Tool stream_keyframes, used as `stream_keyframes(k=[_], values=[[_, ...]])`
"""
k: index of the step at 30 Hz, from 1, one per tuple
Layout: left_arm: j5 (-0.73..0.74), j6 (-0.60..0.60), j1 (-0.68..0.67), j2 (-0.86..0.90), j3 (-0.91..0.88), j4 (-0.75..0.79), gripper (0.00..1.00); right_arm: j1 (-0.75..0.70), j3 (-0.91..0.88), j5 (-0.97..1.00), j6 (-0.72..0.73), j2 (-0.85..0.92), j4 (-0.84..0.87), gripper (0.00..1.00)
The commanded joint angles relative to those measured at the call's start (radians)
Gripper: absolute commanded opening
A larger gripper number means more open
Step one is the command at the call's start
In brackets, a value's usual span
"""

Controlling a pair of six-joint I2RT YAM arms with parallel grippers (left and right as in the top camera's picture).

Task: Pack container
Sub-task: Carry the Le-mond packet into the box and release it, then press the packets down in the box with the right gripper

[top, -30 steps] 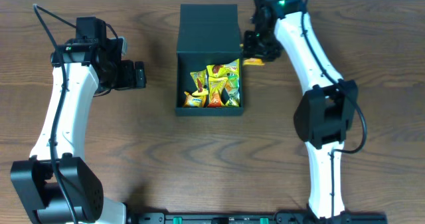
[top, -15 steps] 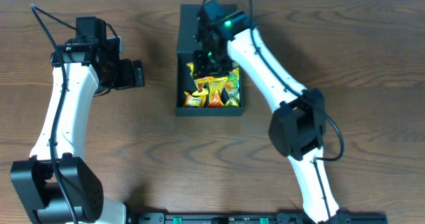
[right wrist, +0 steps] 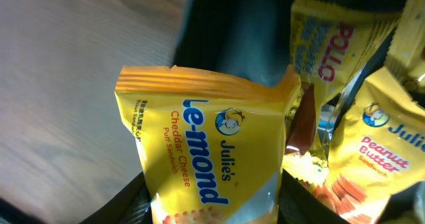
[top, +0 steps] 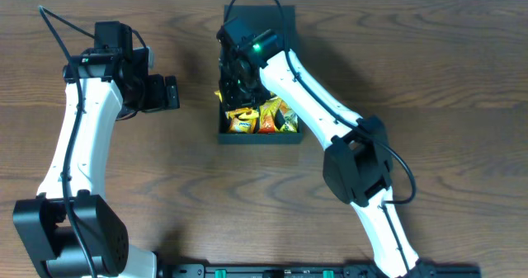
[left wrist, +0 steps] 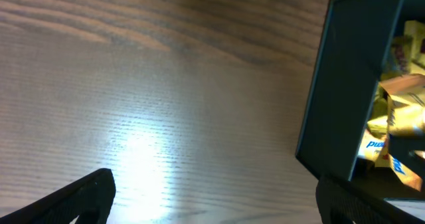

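Observation:
The dark teal container (top: 260,135) stands at the table's middle with its flap lid (top: 276,18) open toward the back. Several yellow snack packets (top: 266,117) lie inside. My right gripper (top: 233,88) is over the box's left part, shut on a yellow Le-mond cheddar cheese packet (right wrist: 202,157), held above other packets (right wrist: 372,157). My left gripper (top: 171,91) is open and empty, low over bare table left of the box (left wrist: 345,84); its fingers (left wrist: 212,197) span bare wood.
The brown wooden table (top: 429,80) surrounds the box. The right arm (top: 322,88) crosses over the box's right side. The table's far edge runs along the top.
My right gripper has moved left from beside the box's right wall to over the box interior, carrying the yellow packet. The left arm has not moved.

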Motion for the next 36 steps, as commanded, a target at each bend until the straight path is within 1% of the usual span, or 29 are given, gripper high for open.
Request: stream_keyframes(k=[1, 8, 19, 22, 30, 32, 33, 35, 36], values=[[-0.025, 0.004, 0.002, -0.01, -0.003, -0.016, 0.98, -0.002, -0.061, -0.015, 0.046, 0.01, 0.028, 0.31], [-0.04, 0.004, 0.002, -0.01, -0.003, -0.022, 0.98, -0.001, -0.084, -0.035, 0.085, 0.015, 0.095, 0.31], [-0.04, 0.005, 0.002, -0.01, -0.003, -0.043, 0.97, -0.003, -0.109, -0.058, 0.159, 0.075, 0.161, 0.31], [-0.04, 0.005, 0.002, -0.01, -0.003, -0.044, 0.97, -0.005, -0.109, -0.005, 0.184, 0.077, 0.179, 0.31], [-0.04, 0.005, 0.002, -0.01, -0.003, -0.045, 0.97, -0.015, -0.109, 0.077, 0.183, 0.079, 0.253, 0.31], [-0.04, 0.004, 0.002, -0.01, -0.003, -0.045, 0.98, -0.015, -0.109, 0.085, 0.175, 0.079, 0.268, 0.33], [-0.04, 0.004, 0.002, -0.01, -0.003, -0.045, 0.97, -0.015, -0.109, 0.088, 0.172, 0.079, 0.272, 0.36], [-0.039, 0.004, 0.002, -0.01, -0.003, -0.045, 0.97, -0.014, -0.109, 0.103, 0.167, 0.079, 0.274, 0.37], [-0.039, 0.004, 0.002, -0.01, -0.003, -0.045, 0.97, -0.014, -0.109, 0.106, 0.16, 0.079, 0.278, 0.4]])
